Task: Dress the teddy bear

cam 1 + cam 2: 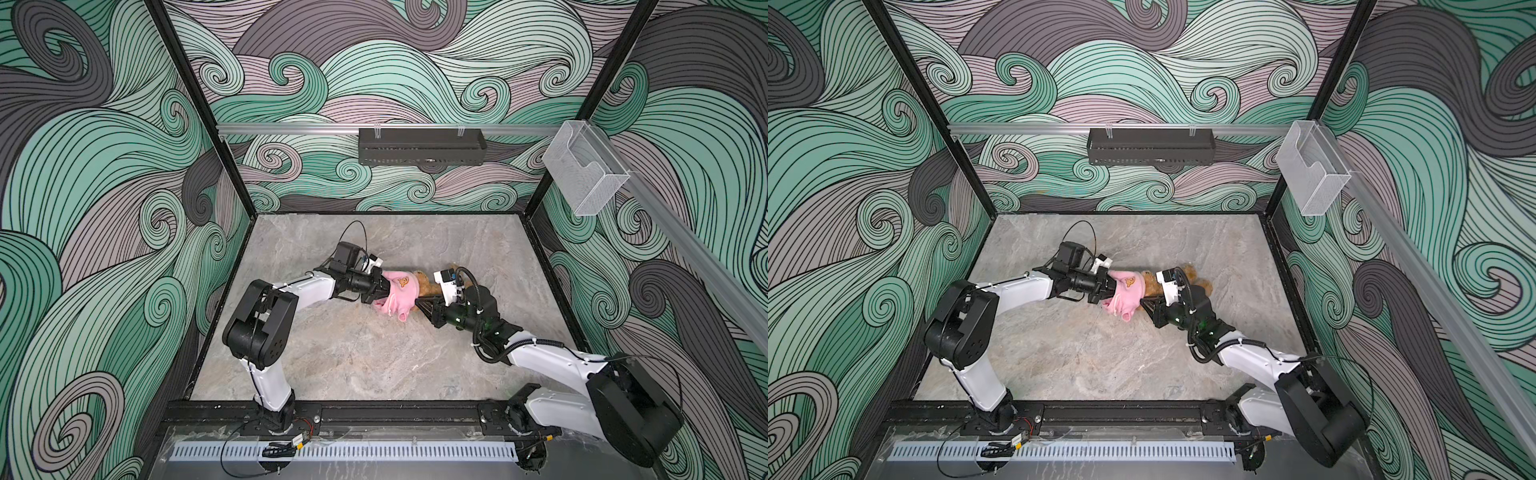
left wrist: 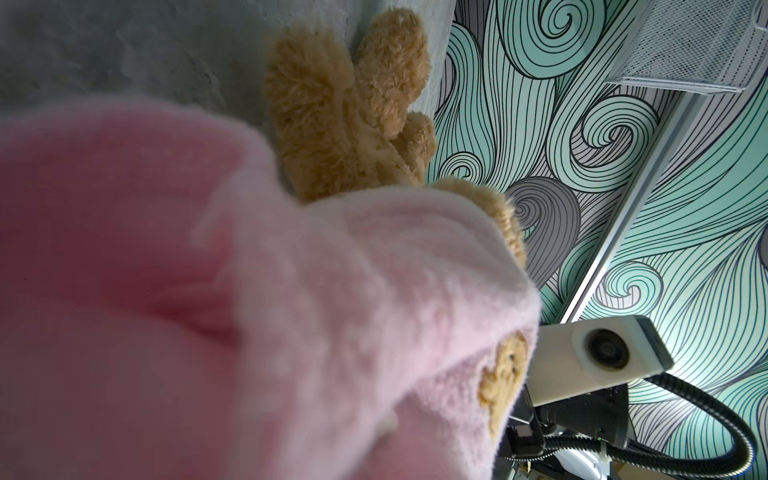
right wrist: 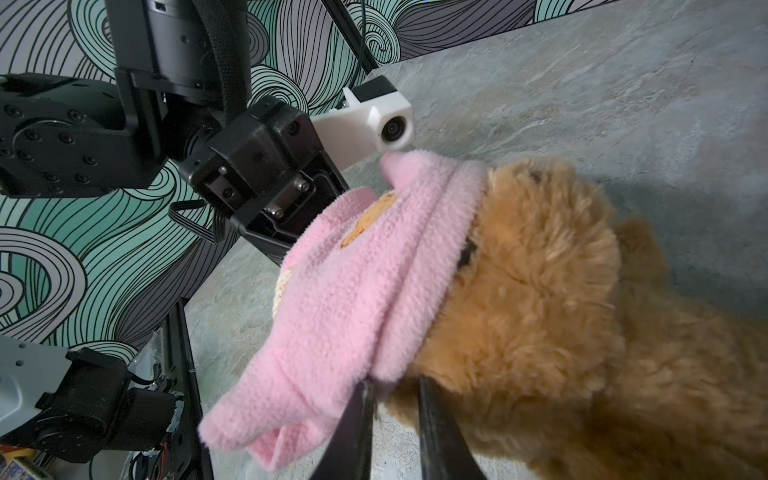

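The teddy bear point(image 1: 430, 284) point(image 1: 1192, 274) lies on its side in the middle of the grey table. A pink fleece garment point(image 1: 399, 296) point(image 1: 1127, 296) with an orange bear-face patch covers its head. My left gripper point(image 1: 384, 291) point(image 1: 1111, 289) is shut on the garment's far end; its jaws are buried in pink fabric point(image 2: 166, 291) in the left wrist view, with the bear's legs point(image 2: 345, 108) beyond. My right gripper point(image 3: 395, 386) point(image 1: 417, 303) has its jaws slightly apart at the garment's hem point(image 3: 353, 291), beside the bear's fur point(image 3: 540, 291), with pink hem and fur showing between their tips.
A black wire basket point(image 1: 422, 146) hangs on the back wall and a white wire-mesh bin point(image 1: 584, 170) on the right wall rail. The marbled table point(image 1: 353, 353) is walled on three sides, with a black rail point(image 1: 374, 415) along the front.
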`<state>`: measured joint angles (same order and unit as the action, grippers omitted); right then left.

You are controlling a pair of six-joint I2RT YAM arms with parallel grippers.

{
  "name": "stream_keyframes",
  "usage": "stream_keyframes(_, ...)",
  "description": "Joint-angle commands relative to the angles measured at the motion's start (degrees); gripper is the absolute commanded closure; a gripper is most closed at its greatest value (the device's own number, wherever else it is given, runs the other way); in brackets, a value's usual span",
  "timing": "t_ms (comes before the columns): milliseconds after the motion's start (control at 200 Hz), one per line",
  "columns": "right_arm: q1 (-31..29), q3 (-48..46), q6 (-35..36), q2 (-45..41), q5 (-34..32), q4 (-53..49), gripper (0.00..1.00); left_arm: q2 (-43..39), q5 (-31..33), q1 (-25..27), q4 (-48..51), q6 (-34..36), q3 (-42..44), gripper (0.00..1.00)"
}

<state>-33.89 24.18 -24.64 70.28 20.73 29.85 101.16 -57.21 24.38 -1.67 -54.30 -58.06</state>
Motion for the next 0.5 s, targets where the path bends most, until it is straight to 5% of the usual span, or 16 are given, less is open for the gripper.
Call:
stream_keyframes(0, -0.4, 1.4, -1.23, 0.48, -1.29, 2.03, 0.75, 0.93, -1.87, -0.03, 0.87, 1.83, -1.97, 1.0)
stream_keyframes(495, -2.15, 4.81, -4.06, 4.6, -0.57, 6.83, 0.77, 1.4, -2.51, 0.3, 2.2, 3.46, -2.58, 1.0)
